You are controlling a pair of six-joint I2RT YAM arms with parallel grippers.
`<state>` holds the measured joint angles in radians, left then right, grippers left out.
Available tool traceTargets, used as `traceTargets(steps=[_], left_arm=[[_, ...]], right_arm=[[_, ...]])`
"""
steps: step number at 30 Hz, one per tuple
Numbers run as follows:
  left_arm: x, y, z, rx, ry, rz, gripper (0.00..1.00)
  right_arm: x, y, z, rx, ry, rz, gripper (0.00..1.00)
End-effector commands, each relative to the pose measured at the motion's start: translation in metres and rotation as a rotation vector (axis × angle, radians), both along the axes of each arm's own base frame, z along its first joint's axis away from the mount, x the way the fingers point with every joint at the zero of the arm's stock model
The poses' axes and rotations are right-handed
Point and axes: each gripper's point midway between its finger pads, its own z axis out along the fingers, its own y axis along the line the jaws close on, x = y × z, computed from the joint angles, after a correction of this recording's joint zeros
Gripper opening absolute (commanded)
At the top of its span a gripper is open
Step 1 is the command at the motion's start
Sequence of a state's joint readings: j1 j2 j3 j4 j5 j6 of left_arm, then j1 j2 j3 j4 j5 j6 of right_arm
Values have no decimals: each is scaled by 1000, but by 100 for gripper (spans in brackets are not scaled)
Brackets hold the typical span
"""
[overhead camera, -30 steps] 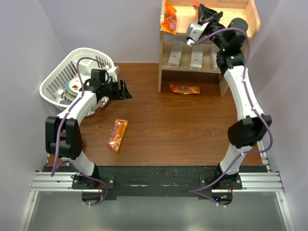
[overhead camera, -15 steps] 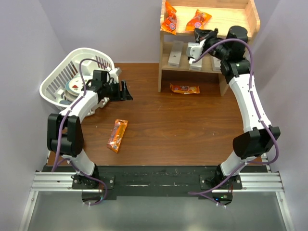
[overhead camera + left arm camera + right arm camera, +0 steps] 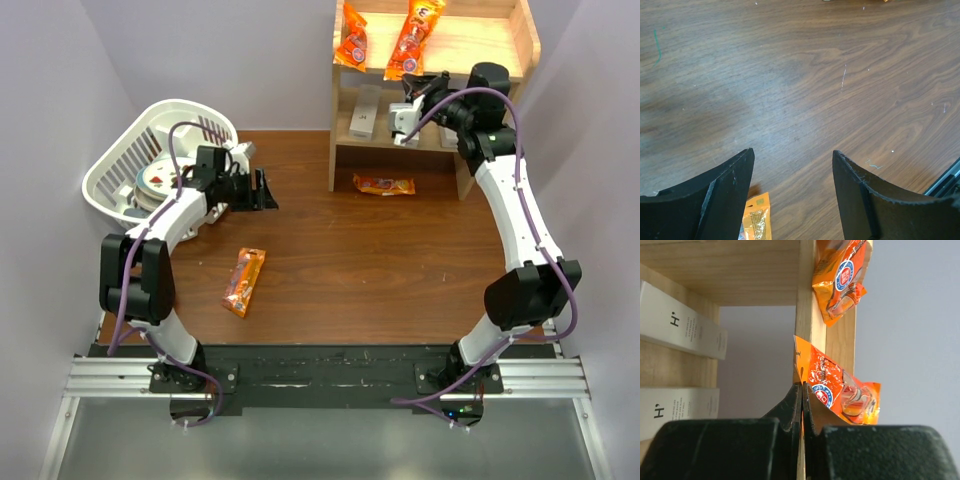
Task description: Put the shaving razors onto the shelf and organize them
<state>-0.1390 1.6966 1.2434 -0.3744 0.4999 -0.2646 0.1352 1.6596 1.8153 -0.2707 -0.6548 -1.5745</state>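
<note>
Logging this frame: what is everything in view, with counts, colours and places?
Boxes: three visible, white with dark lettering; lower level of the shelf, more may be hidden behind the arm.
Shelf: one, light wood; far edge of the table.
Razor packets: four, orange; two at the shelf's top level, one on the table before the shelf, one mid-table.
Basket: one, white slatted; far left, contents unclear.
Table: one, brown wood.
Left gripper: black, open, over bare table beside the basket.
Right gripper: black, shut on a razor packet's edge at the top level.
</note>
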Motion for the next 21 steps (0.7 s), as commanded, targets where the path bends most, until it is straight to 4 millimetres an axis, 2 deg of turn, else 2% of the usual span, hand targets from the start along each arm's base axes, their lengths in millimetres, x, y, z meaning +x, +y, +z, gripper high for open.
traceTargets(steps=[1, 8, 21], left_arm=[[12, -4, 17, 20, -86, -31, 69], [8, 0, 15, 42, -91, -33, 69], [11, -1, 10, 41, -78, -34, 69]], right_arm=[[-6, 9, 26, 8, -95, 67, 0], [0, 19, 42, 5, -153, 129, 0], [13, 25, 39, 7, -150, 156, 0]])
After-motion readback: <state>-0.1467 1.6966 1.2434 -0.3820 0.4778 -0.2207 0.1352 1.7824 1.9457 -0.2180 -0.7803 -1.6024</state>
